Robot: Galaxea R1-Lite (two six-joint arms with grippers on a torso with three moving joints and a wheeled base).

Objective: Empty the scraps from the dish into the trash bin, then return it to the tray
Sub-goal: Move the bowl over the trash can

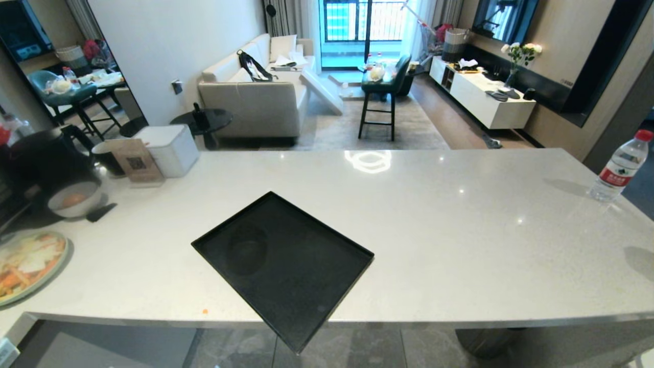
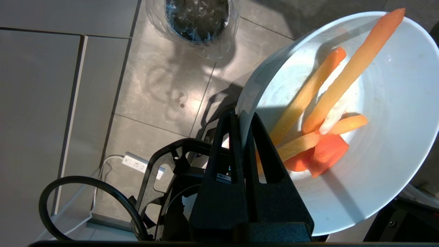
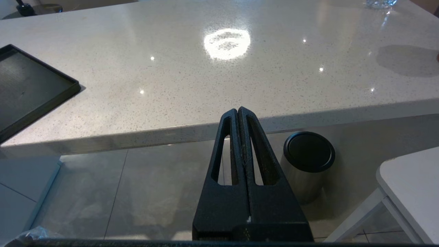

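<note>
Dish [image 2: 377, 137] rim sits pinched in the closed left tool [image 2: 242, 116], scraps [image 2: 319, 103] inside.

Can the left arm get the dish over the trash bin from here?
Probably yes. The left gripper is shut on the dish rim, scraps inside, above bare floor. The lined trash bin stands open a little farther on, with nothing between them.
</note>
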